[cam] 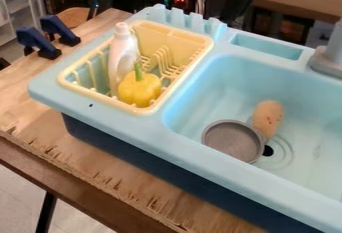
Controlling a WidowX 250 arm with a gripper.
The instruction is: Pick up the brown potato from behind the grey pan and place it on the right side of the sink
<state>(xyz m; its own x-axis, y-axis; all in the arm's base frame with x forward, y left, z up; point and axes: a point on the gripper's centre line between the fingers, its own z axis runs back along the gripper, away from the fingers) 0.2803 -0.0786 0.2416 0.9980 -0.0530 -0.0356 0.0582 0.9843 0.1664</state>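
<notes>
From here I can't tell whether the fingers of the black gripper (243, 0) are wide or narrow. Down to their left, the yellow pepper (139, 91) sits close beside the white bottle (123, 49); a straight descent should spare the bottle. Below them, the grey pan (232, 141) lies in the sink (212, 89).

No lettering, labels, brand names, numbers or signs can be read anywhere

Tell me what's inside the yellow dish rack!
Inside the dish rack are a white bottle and a yellow pepper with a green stem. They cover the spots right under them, so those can't be seen.
</notes>
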